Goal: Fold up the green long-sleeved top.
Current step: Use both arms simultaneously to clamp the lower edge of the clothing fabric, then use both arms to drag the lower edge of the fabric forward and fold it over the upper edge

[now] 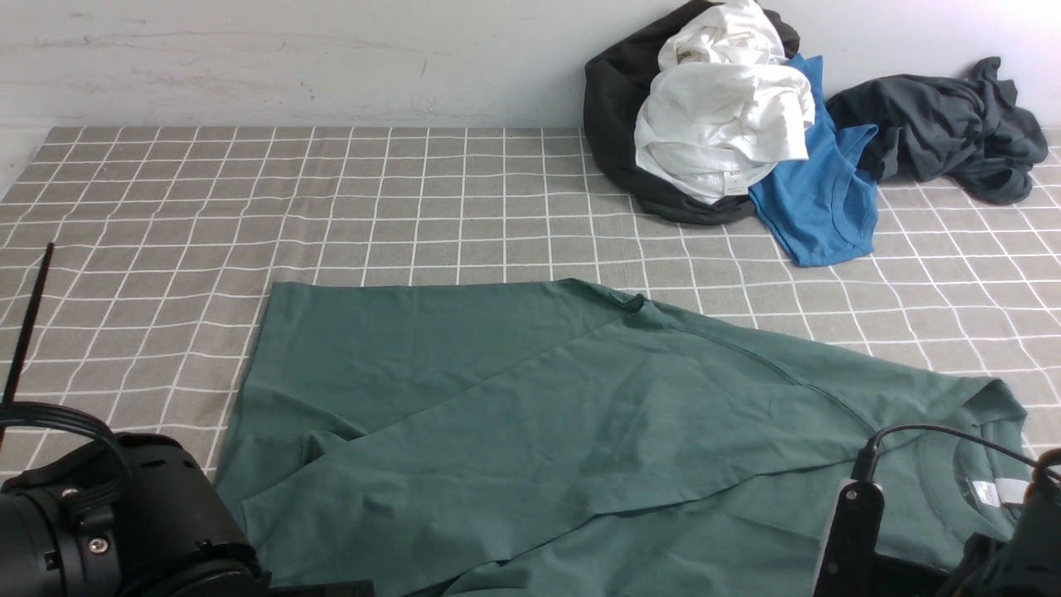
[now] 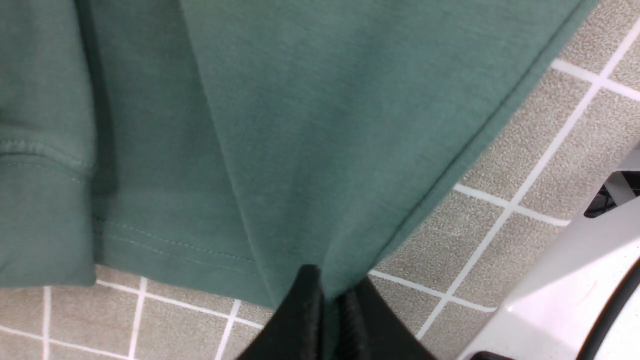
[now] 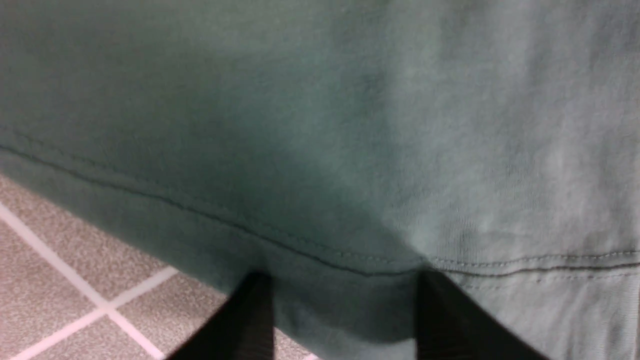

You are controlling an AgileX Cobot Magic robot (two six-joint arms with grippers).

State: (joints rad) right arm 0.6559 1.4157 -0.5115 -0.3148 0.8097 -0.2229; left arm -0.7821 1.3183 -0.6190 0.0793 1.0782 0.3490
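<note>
Front view: find green top [image 1: 539, 414] flat on counter [image 1: 414, 207]; expect soft, limp, light cloth. Left wrist view: note left gripper [image 2: 332, 300] pinched shut on it. Right wrist view: note right gripper [image 3: 345, 280] agape astride hem [image 3: 300, 247]; pinch there.

The top [image 1: 530, 398] is dark green and lies flat across the lower half of the front view. Its straight hem is at the left. Its neck, with a white tag [image 1: 995, 491], is at the lower right. One sleeve [image 1: 580, 464] lies folded diagonally over the body. The cloth shows only faint creases.
</note>
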